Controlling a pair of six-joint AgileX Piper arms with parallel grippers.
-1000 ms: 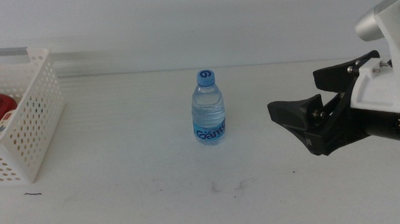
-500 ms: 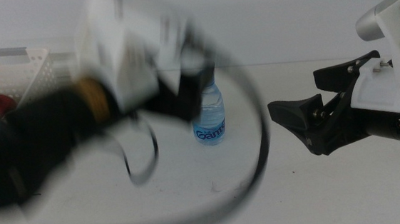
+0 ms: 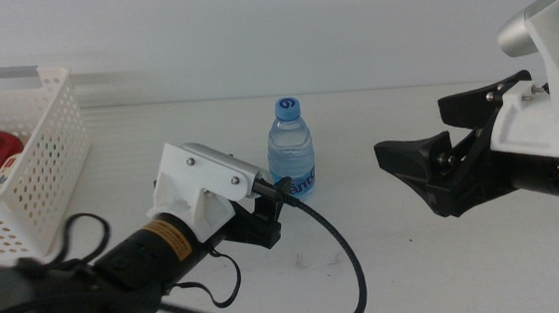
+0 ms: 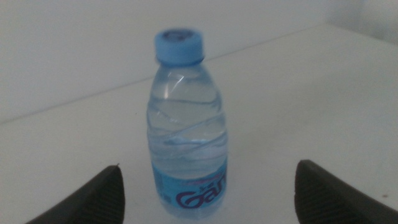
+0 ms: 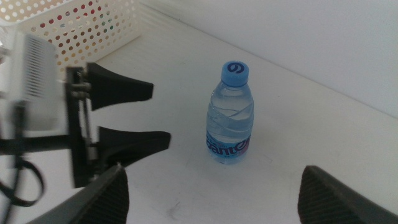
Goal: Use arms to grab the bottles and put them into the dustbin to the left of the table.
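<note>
Bottle point(image 3: 291, 162), frame centre, looks light, slick and tippy; left gripper point(image 3: 264, 214), jaws wide, should clasp its labelled lower body.

White table point(image 3: 448, 263), plain, was seen marked with faint dark scuffs point(image 3: 318, 261) near the front. A small clear water bottle point(image 3: 290, 148), blue cap and label, was stood upright mid-table. A white perforated basket point(image 3: 36, 176) was set at the left edge, well apart from the bottle.
</note>
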